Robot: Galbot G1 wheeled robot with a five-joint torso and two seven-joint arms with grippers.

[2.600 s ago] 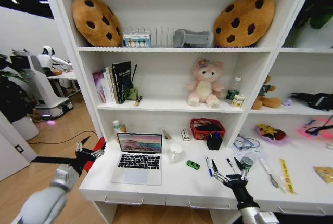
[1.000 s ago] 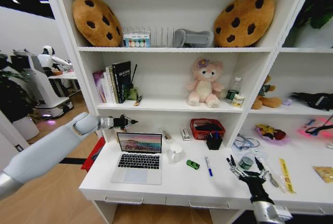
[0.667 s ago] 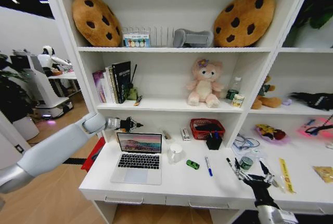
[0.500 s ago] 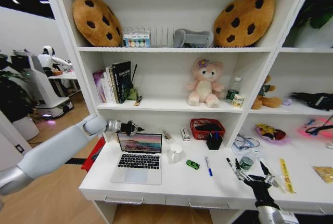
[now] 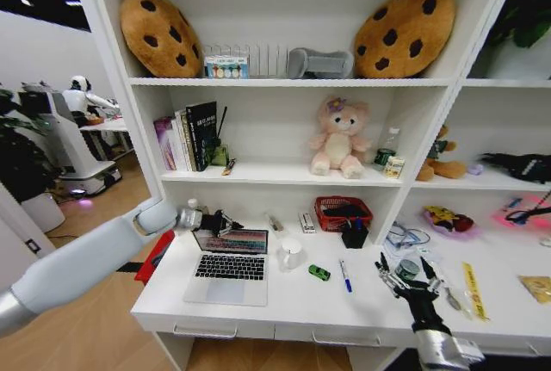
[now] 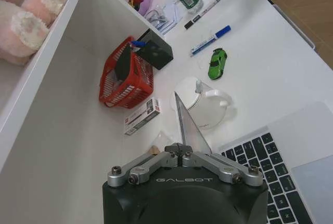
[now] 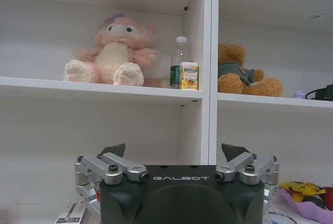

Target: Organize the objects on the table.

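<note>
White table (image 5: 284, 302): our left gripper (image 5: 217, 220) pinches the laptop (image 5: 229, 261) lid; fold gently. Right gripper (image 5: 403, 279), beside, fingers spread.

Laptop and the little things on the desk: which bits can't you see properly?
- Laptop screen: left wrist view, seen edge-on, pinched in the left gripper fingers.
- Laptop keyboard: left wrist view, cut off by the picture's edge.
- Plastic bottle: head view, partly behind the open right gripper; label too small to read.
</note>
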